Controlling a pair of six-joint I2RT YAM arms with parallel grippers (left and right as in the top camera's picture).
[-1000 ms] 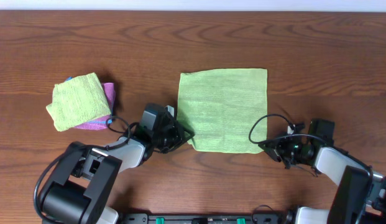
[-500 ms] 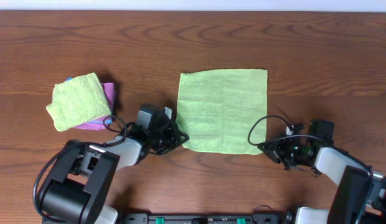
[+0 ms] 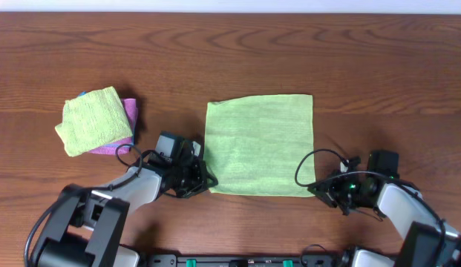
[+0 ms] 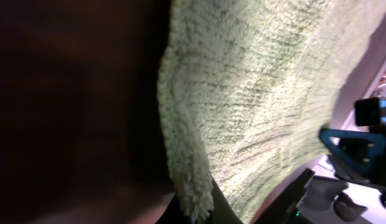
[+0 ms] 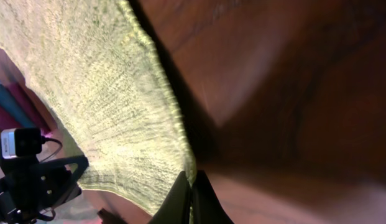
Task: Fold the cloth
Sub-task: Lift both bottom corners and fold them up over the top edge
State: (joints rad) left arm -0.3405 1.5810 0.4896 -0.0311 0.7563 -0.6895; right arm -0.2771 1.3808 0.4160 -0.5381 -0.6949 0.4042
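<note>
Starting at the far left of the table (image 3: 289, 52), there's a stack of three. One fluffy yellow-green terry cloth (image 3: 93, 119) is folded on top of one pink-purple cloth (image 3: 129, 111), which peeks out along the right side and the near edge. A sliver of blue shows at the stack's far corner, the edge of a third cloth.

Moving right, here's the left gripper (image 3: 205, 180), low on the wood, its jaws pressed together on the near-left corner of the lime-green cloth (image 3: 260, 144). The left wrist view confirms it: the cloth's edge runs straight down into the closed fingers.

In the centre of the table is that one lime-green cloth, spread open as a single flat square, well apart from the stack. That makes four cloths in all.

Right again, the right gripper (image 3: 317, 190) mirrors its partner, clamped tight on the near-right corner. In the right wrist view, the hem is pinched between the two fingertips and a dark shadow lies beneath the raised edge.

So that's two grippers on two corners, both on the near edge.
</note>
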